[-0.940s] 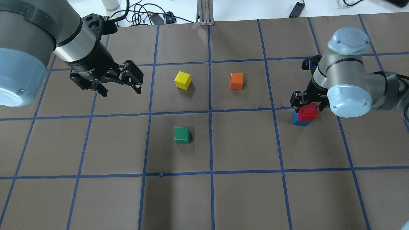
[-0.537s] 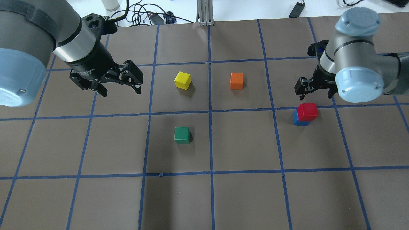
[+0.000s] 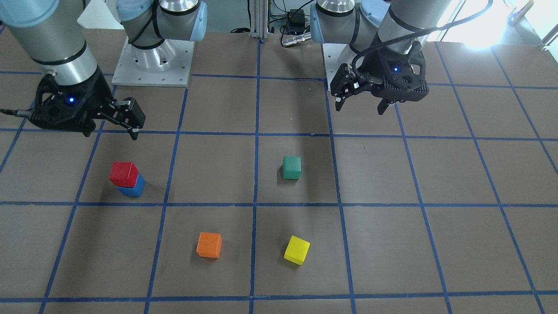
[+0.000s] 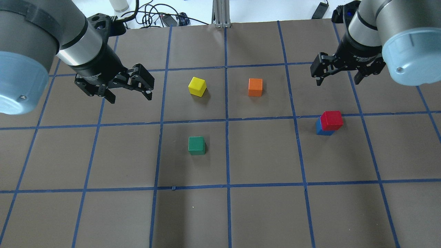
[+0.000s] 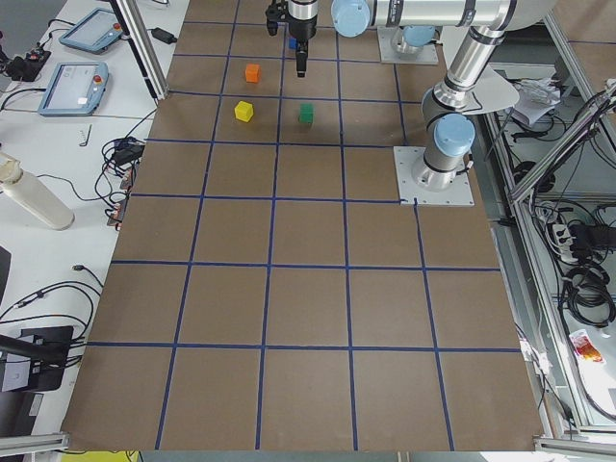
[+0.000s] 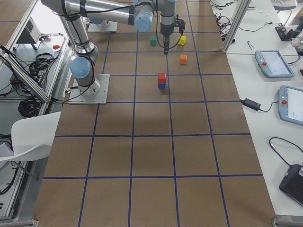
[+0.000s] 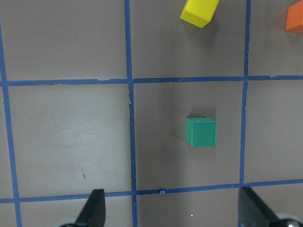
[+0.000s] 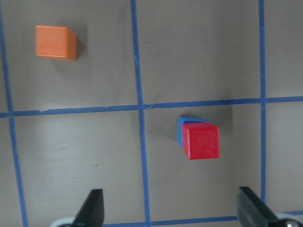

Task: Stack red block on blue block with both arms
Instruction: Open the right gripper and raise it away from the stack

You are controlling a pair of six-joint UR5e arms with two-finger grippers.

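— Where is the red block [image 4: 331,120]?
— It rests on the blue block [image 4: 320,129]. Beyond it, your right gripper [image 4: 338,81] hangs spread and empty, and the left gripper [image 4: 130,99] too. Withdraw upward, never low across the red block.

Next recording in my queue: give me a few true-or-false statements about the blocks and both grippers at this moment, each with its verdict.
1. The red block sits on top of the blue block. True.
2. The right gripper is shut on the red block. False: the right gripper is open and clear of the stack.
3. The left gripper holds the green block. False: the left gripper is open and empty, and the green block lies on the table.
4. The yellow block and the orange block lie apart, neither stacked. True.
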